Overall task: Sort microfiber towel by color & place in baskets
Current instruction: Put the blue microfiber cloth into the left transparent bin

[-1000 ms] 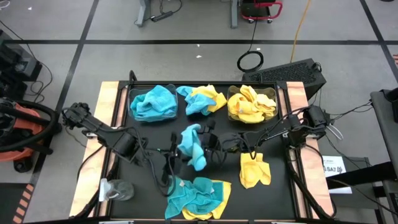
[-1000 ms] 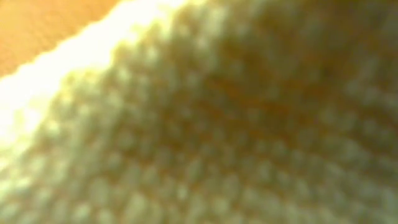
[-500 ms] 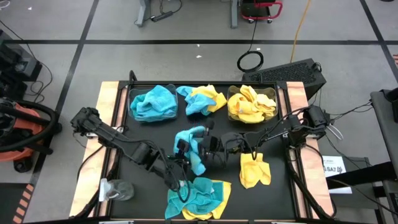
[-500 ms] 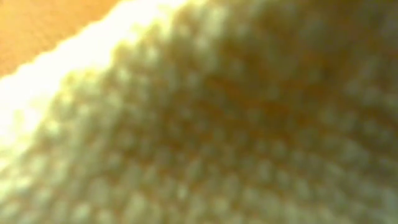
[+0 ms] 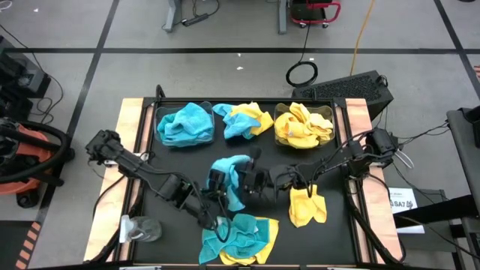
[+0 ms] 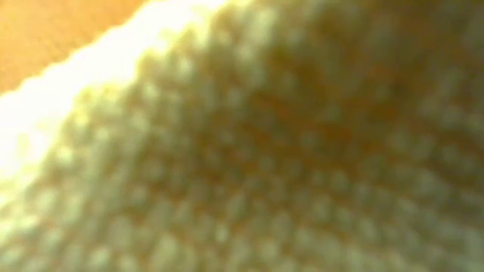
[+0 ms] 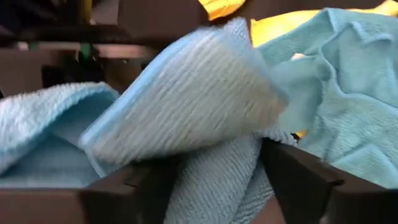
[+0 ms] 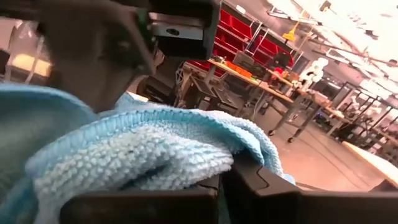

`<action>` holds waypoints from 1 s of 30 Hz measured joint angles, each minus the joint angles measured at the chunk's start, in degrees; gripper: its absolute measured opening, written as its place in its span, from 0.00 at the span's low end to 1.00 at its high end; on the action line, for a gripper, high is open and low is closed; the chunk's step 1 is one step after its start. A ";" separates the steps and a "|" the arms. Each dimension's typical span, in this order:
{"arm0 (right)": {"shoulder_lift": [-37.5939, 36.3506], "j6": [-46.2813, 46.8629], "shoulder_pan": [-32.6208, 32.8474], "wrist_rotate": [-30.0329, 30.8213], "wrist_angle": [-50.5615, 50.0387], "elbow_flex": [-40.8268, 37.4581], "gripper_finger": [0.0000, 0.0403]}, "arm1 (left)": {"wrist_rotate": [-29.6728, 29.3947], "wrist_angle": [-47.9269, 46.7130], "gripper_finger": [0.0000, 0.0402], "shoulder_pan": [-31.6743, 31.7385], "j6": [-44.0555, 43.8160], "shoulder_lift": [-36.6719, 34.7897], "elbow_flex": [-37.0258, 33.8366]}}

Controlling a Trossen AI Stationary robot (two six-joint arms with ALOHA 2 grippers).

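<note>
A teal-blue microfiber towel (image 5: 229, 174) hangs bunched above the black mat at the table's middle, between my two grippers. My right gripper (image 5: 251, 180) comes level from the right and is shut on it. My left gripper (image 5: 216, 186) slants down from the left and is open, its fingers on either side of the towel's (image 7: 186, 106) lower fold. The left basket (image 5: 159, 112) holds blue towels and the right basket (image 5: 330, 112) holds yellow ones. A yellow cloth pressed against the lens fills the low view. My right gripper pinches a bunched fold of the towel's right side (image 8: 186, 165) between its two fingers, coming level from the table's right. Cloth spills over the fingers (image 8: 261, 186) and hangs clear of the mat. My left gripper's open fingers (image 7: 124, 190) flank a hanging fold (image 7: 211, 180); they do not pinch it.
A mixed blue and yellow heap (image 5: 241, 120) lies between the baskets. A yellow towel (image 5: 307, 204) lies flat at the right. A teal and yellow pile (image 5: 240, 236) lies at the near edge, and a clear plastic object (image 5: 139, 229) lies at the near left.
My left arm has sunk, tipping its gripper downward. My right gripper has rolled and taken hold of the towel's right side. The towel, which hung long from the left gripper, is now bunched between the two.
</note>
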 joint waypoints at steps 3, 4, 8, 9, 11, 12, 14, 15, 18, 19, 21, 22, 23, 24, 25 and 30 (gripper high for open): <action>0.00 -1.65 0.40 0.17 -0.05 -0.01 0.00 | 0.02 -0.94 0.69 -1.03 -2.06 -0.72 -0.02; 0.00 -2.01 0.52 0.20 -0.18 0.00 0.00 | -0.01 -1.51 0.71 -1.30 -2.71 -1.07 -0.02; 0.00 -3.32 0.96 1.59 -0.78 -0.01 0.00 | -0.03 -1.69 0.75 -2.61 -4.71 -2.84 -0.02; 0.00 -3.67 1.08 1.85 -0.85 0.00 0.00 | -0.04 -1.62 0.76 -2.97 -5.41 -3.42 -0.02; 0.00 -4.34 1.15 2.76 -0.93 -0.01 0.00 | -0.04 -1.07 0.76 -3.66 -6.26 -4.52 -0.02; 0.00 -4.61 1.17 2.90 -0.93 0.00 0.00 | -0.04 -0.91 0.76 -4.00 -7.06 -4.93 -0.02; 0.00 -5.00 1.23 2.95 -0.77 -0.01 0.00 | -0.03 -0.95 0.76 -4.49 -8.95 -5.33 -0.02; 0.00 -5.11 1.27 2.94 -0.63 -0.01 0.00 | -0.04 -0.96 0.76 -4.63 -9.86 -5.39 -0.02; 0.00 -5.23 1.22 3.06 -0.21 0.00 0.00 | -0.64 -2.05 0.76 -4.97 -12.05 -5.41 -0.02; 0.00 -5.32 1.22 3.39 -0.01 -0.01 0.00 | -1.01 -2.57 0.76 -5.03 -12.91 -5.34 -0.02; 0.00 -5.85 1.32 4.76 0.02 0.00 0.00 | -1.97 -3.32 0.76 -5.03 -14.38 -4.82 -0.02; 0.00 -6.33 1.42 5.68 0.10 -0.01 0.00 | -2.66 -3.20 0.76 -5.03 -14.83 -4.47 -0.20; -0.11 -6.77 1.48 6.34 0.09 -0.01 0.00 | -3.16 -2.98 0.76 -5.02 -15.26 -4.22 -0.78; -0.20 -6.92 1.62 6.85 0.14 -0.02 0.00 | -3.66 -2.82 0.76 -4.98 -15.84 -4.00 -1.61; -0.23 -6.99 1.74 7.30 0.36 -0.02 0.00 | -4.06 -2.58 0.76 -4.98 -16.33 -3.91 -2.46; -1.27 -7.92 2.01 8.08 0.39 -0.02 0.00 | -8.10 -2.70 0.76 -5.10 -18.27 -3.53 -5.30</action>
